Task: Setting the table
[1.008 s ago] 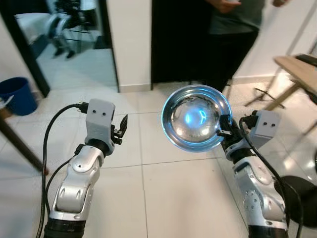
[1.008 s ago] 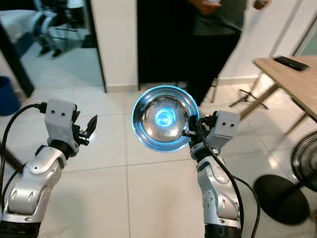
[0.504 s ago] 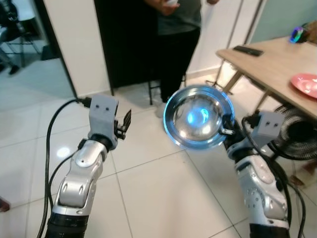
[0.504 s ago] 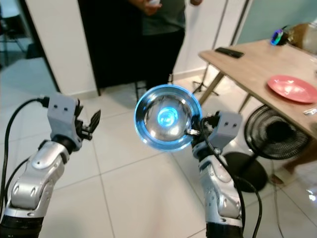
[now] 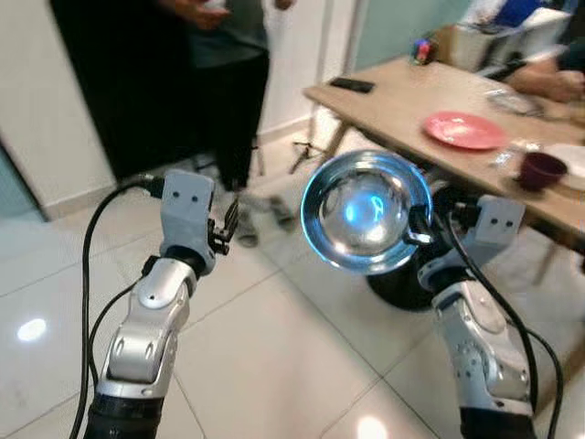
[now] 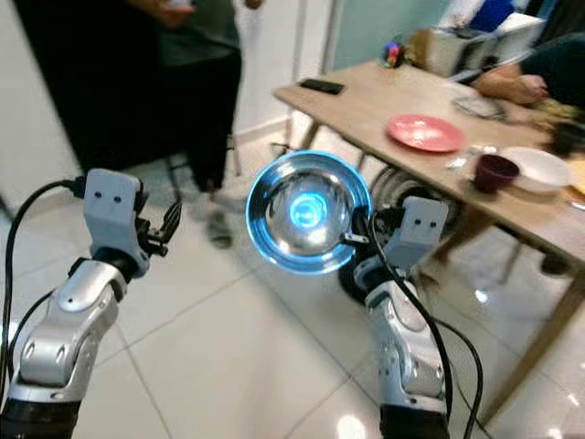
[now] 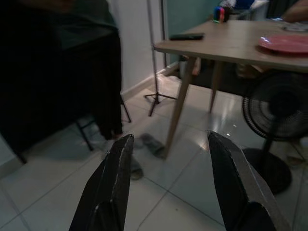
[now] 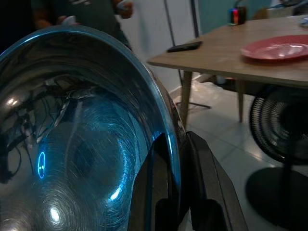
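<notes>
My right gripper (image 5: 419, 229) is shut on the rim of a shiny steel bowl (image 5: 366, 212), held up in the air with its hollow facing me; the wrist view shows the fingers (image 8: 204, 192) pinching the bowl's edge (image 8: 96, 144). My left gripper (image 5: 228, 219) is raised at the same height, open and holding nothing, its fingers (image 7: 113, 187) apart. A wooden table (image 5: 393, 105) stands to the right with a pink plate (image 5: 464, 130), a dark red cup (image 6: 494, 171) and a white bowl (image 6: 537, 167) on it.
A person in dark trousers (image 5: 224, 101) stands ahead by a dark doorway. Another person's arm (image 6: 512, 82) rests on the table's far side. A black floor fan (image 7: 276, 120) stands under the table. A phone (image 6: 322, 86) lies on the table corner. White tiled floor lies below.
The camera has swung right, bringing more of the table, its plate, cup and bowl into view. Both arms keep their pose, and the bowl stays in my right gripper.
</notes>
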You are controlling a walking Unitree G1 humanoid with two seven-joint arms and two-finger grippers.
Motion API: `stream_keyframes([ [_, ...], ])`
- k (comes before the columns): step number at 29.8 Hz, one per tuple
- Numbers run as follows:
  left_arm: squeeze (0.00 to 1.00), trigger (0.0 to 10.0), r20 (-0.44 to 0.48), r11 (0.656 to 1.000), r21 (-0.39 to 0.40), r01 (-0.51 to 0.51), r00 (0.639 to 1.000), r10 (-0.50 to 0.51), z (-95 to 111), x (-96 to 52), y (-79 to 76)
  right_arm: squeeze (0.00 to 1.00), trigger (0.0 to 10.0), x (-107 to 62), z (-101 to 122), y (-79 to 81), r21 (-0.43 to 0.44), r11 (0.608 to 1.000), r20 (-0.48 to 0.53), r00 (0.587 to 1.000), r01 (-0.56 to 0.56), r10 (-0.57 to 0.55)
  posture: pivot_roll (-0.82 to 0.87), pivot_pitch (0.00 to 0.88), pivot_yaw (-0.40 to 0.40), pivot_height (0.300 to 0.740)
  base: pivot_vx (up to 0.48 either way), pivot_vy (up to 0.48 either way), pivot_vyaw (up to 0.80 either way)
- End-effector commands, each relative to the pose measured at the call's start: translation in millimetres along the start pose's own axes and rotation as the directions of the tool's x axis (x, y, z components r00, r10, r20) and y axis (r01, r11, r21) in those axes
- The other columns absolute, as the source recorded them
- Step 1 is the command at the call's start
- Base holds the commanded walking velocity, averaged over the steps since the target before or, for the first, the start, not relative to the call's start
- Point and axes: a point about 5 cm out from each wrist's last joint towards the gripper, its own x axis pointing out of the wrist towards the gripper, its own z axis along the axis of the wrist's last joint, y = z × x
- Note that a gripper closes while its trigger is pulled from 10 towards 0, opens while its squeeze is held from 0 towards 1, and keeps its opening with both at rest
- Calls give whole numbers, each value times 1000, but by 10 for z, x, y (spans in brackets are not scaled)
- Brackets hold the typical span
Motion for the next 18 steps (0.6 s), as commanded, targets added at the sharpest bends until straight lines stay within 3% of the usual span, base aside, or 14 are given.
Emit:
stream_keyframes([
  [1,0,10000,-19,1000,-2,-5,1000,5,-54,-5,-4,0,10000,-13,22,-25,4,1000,4,1000,1,-1,-61,0,53,740,0,0,-788],
  [18,0,10000,-22,1000,-6,-12,1000,12,-56,17,-5,0,10000,-21,23,-23,-1,1000,-3,1000,2,-2,-64,0,51,740,0,0,-788],
])
